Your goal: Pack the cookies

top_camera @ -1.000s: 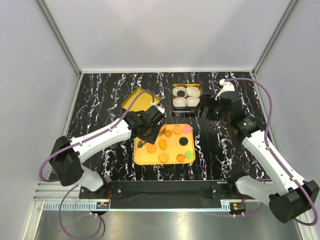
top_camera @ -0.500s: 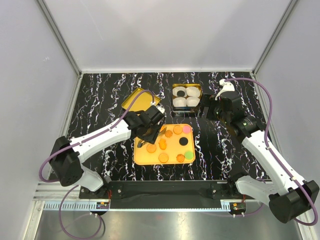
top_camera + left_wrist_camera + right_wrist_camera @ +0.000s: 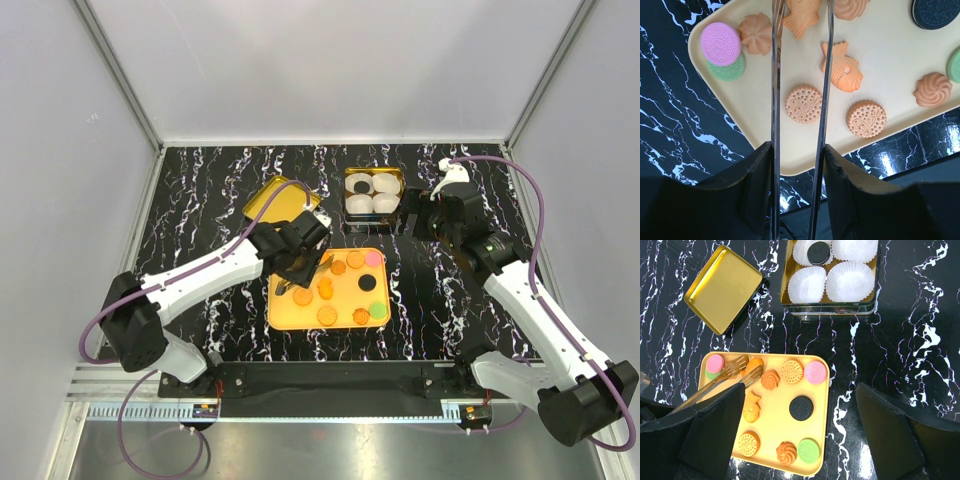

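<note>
My left hand is clamped on a pair of metal tongs, and their two blades reach out ahead of me over the yellow tray. The tong tips sit at a fish-shaped cookie at the far end of my wrist view; whether they actually pinch it I cannot tell. Just right of the blades lies a second fish cookie, and nearer to me two round dotted cookies. Off to my left a pink cookie lies stacked on a green one, with a swirl cookie touching them. A black cookie sits at the far right.

My right hand stands wide apart, holding nothing, hovering beside the gold tin. Below and ahead of it, that tin holds four white paper cups; one cup has a black cookie in it, the other three look bare. The tin's gold lid lies apart, off to the left on the black marbled table. The tray carries the rest of the cookies.
</note>
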Robot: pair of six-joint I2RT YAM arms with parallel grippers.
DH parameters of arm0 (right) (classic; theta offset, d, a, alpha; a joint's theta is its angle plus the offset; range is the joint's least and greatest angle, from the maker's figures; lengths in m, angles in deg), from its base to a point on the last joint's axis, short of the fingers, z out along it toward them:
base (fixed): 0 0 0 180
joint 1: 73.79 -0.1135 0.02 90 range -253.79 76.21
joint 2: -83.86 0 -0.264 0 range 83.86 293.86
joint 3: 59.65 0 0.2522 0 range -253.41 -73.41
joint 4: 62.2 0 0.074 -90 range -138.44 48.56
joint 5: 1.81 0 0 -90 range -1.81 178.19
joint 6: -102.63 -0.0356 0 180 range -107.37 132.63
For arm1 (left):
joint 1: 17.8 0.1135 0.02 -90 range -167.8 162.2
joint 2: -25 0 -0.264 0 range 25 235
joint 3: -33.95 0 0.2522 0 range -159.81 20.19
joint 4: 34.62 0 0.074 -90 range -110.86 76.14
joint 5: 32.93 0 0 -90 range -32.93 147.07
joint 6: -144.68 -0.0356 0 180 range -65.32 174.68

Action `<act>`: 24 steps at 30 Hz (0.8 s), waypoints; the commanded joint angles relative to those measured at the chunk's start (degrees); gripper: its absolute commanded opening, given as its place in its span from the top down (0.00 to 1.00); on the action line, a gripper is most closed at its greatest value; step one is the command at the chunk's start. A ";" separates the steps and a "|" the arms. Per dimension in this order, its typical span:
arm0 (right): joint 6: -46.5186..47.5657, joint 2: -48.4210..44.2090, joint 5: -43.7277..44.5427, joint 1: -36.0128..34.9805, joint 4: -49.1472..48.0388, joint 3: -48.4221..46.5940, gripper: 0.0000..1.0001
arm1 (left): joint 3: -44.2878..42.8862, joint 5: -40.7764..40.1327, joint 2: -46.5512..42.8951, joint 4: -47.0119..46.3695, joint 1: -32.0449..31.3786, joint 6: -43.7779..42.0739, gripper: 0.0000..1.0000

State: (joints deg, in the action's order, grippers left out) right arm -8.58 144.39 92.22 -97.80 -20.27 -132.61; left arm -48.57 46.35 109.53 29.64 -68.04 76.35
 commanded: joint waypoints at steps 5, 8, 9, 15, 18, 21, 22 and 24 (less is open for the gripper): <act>0.73 -0.59 1.59 -0.16 -1.36 0.05 0.00 | -0.59 1.05 1.07 -2.34 0.23 -1.28 0.59; 0.73 -0.77 1.68 -0.16 -1.27 0.14 0.00 | -0.95 1.05 0.99 -2.07 0.23 -1.19 0.61; 0.73 -0.68 1.59 -0.16 -1.36 0.05 0.00 | -0.95 0.88 0.81 -1.72 0.23 -1.19 0.63; 0.73 -0.86 1.59 -0.16 -1.27 -0.04 0.00 | -2.79 -0.09 -1.47 0.03 0.23 -0.93 0.64; 0.73 -0.77 1.59 -0.25 -1.27 0.05 0.00 | -4.02 -0.44 -2.35 0.91 0.23 -0.75 0.64; 0.82 -0.68 1.59 -0.16 -1.36 -0.04 0.00 | -4.37 -0.70 -2.88 1.35 0.23 -0.66 0.64; 0.82 -0.77 1.68 -0.16 -1.36 0.05 0.00 | -4.46 -0.79 -3.06 1.53 0.23 -0.58 0.65; 0.73 -0.77 1.68 -0.16 -1.36 -0.04 0.00 | -4.37 -0.79 -3.32 1.62 0.23 -0.49 0.65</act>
State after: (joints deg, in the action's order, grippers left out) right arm -8.56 144.39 92.25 -97.80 -20.27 -132.58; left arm -50.38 46.39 108.61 31.28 -68.04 75.89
